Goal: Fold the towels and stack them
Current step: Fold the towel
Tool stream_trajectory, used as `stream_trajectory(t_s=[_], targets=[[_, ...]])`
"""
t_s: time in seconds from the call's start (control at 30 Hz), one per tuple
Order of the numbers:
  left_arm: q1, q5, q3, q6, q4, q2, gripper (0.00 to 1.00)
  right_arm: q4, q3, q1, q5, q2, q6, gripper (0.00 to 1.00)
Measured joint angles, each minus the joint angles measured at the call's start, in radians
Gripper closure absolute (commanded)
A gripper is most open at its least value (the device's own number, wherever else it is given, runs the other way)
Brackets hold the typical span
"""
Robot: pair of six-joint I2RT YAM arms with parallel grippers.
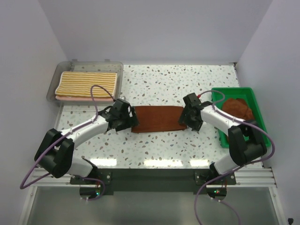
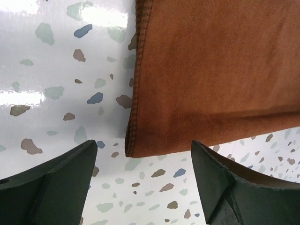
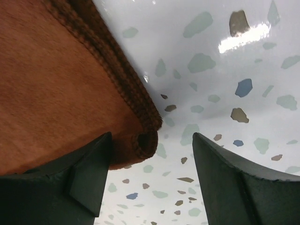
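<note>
Top external view, progress: striped towel folded, lying on folded pink towel in clear bin, far left. Two look done

One rust towel mid-surface, folded into a long strip; likely needs another fold, then stacking. Second rust towel crumpled in green tray, right, not yet folded

Left end effector at strip's left end, right end effector at its right end; both jaws apart, grasping nothing

Count: four towels (one striped, one pink, two rust), one bin, one tray
</note>
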Motion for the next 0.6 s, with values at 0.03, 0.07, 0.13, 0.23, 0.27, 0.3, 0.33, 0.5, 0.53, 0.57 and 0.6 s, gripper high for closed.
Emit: stream_trajectory(t_s=[0.03, 0.07, 0.13, 0.23, 0.27, 0.3, 0.33, 0.5, 0.53, 0.57, 0.6], targets=[[0.000, 0.000, -0.006, -0.004, -0.001, 0.000, 0.15, 0.000, -0.019, 0.000, -0.005, -0.004, 0.002, 0.30], [0.000, 0.000, -0.012, -0.008, 0.000, 0.001, 0.16, 0.001, -0.034, 0.000, -0.010, -0.010, 0.003, 0.32], [0.000, 0.000, -0.024, -0.016, -0.001, 0.001, 0.18, 0.001, -0.074, 0.000, -0.018, -0.031, 0.005, 0.33], [0.000, 0.002, -0.036, -0.021, 0.003, 0.001, 0.20, 0.011, -0.140, 0.000, -0.031, -0.081, 0.018, 0.37], [0.000, 0.003, -0.037, -0.021, 0.003, 0.003, 0.21, 0.018, -0.166, 0.000, -0.038, -0.103, 0.024, 0.37], [0.000, 0.005, -0.039, -0.021, 0.010, 0.003, 0.22, 0.028, -0.192, 0.000, -0.044, -0.124, 0.031, 0.38], [0.000, 0.009, -0.040, -0.021, 0.016, 0.005, 0.22, 0.041, -0.215, 0.000, -0.048, -0.143, 0.039, 0.39], [0.000, 0.033, -0.054, -0.021, 0.056, 0.012, 0.25, 0.118, -0.263, 0.000, -0.074, -0.187, 0.066, 0.41], [0.000, 0.036, -0.058, -0.021, 0.066, 0.012, 0.26, 0.135, -0.267, 0.000, -0.076, -0.192, 0.073, 0.41], [0.000, 0.039, -0.062, -0.021, 0.074, 0.012, 0.26, 0.154, -0.273, 0.000, -0.079, -0.200, 0.081, 0.41], [0.000, 0.042, -0.065, -0.021, 0.082, 0.012, 0.26, 0.172, -0.280, 0.000, -0.081, -0.208, 0.089, 0.41]])
